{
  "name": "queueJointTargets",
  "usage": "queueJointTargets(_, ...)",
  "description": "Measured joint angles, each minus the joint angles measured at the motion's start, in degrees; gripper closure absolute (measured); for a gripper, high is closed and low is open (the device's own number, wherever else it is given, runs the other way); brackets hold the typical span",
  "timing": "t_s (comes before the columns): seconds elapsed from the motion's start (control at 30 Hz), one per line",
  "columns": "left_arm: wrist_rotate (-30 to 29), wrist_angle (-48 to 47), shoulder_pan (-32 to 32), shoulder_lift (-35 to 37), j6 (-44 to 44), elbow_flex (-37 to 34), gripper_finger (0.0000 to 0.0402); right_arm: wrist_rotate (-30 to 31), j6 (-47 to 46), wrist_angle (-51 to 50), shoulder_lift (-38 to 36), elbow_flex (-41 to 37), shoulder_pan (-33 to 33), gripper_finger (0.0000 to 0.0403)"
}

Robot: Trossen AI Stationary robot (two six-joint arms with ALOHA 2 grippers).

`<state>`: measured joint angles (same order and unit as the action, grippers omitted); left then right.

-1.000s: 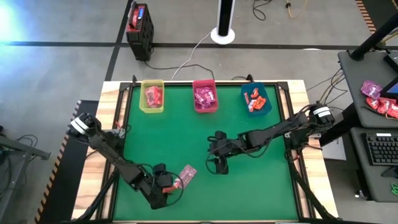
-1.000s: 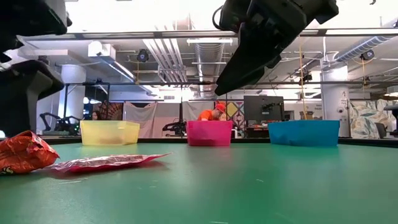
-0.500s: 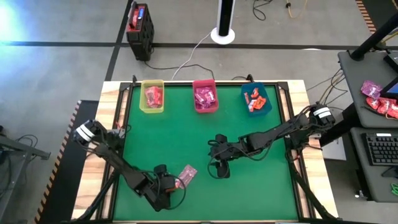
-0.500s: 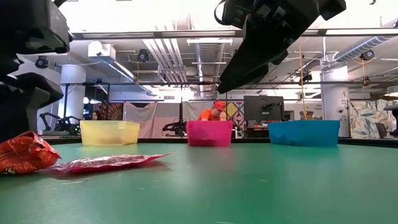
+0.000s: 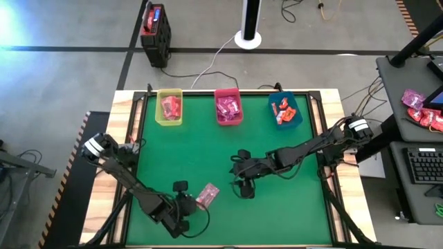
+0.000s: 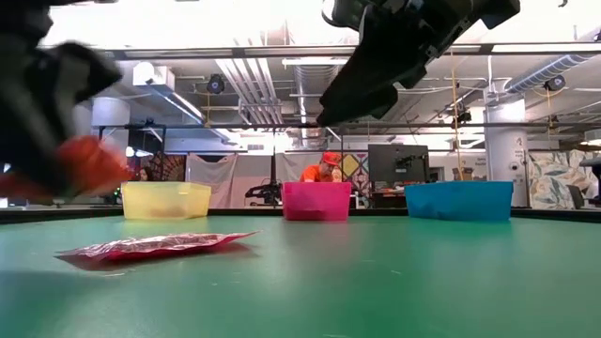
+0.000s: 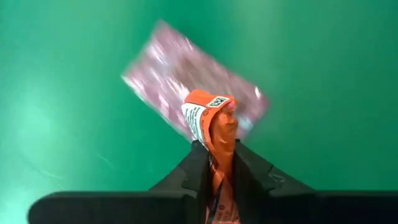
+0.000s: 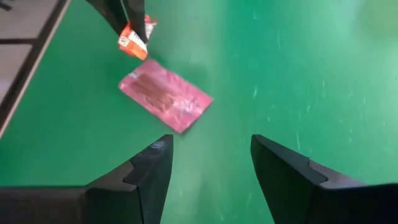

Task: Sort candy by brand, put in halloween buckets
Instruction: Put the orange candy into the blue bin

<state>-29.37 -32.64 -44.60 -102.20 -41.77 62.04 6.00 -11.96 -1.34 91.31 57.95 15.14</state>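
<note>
An orange-red candy packet is pinched upright between the fingers of the left gripper, its crumpled top with a small printed code poking above the fingertips, lifted clear of the green mat. Just beyond this gripper a flat, paler pink candy packet lies on the mat, rectangular and turned at an angle. Far across the mat from both grippers stand the yellow-green bin, the pink-red bin and the blue-teal bin, each holding candy.
</note>
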Motion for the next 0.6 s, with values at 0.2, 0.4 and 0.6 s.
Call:
queueJointTargets(0.2, -14.6, -0.2, 0.1, 6.9, 6.5, -1.2, 0.0371, 0.0, 3.3, 5.3, 0.0, 0.0, 0.8, 0.0193)
queueJointTargets(0.4, -20.5, 6.4, 0.4, 17.3, 13.6, -2.8, 0.0372, 0.0, 12.5, 19.7, 0.0, -0.7, 3.0, 0.0193)
queueJointTargets(0.6, -10.6, 34.8, 0.7, 25.8, 34.1, -10.9, 0.0372, -0.5, 21.8, 34.1, 0.0, -0.9, 5.3, 0.0193)
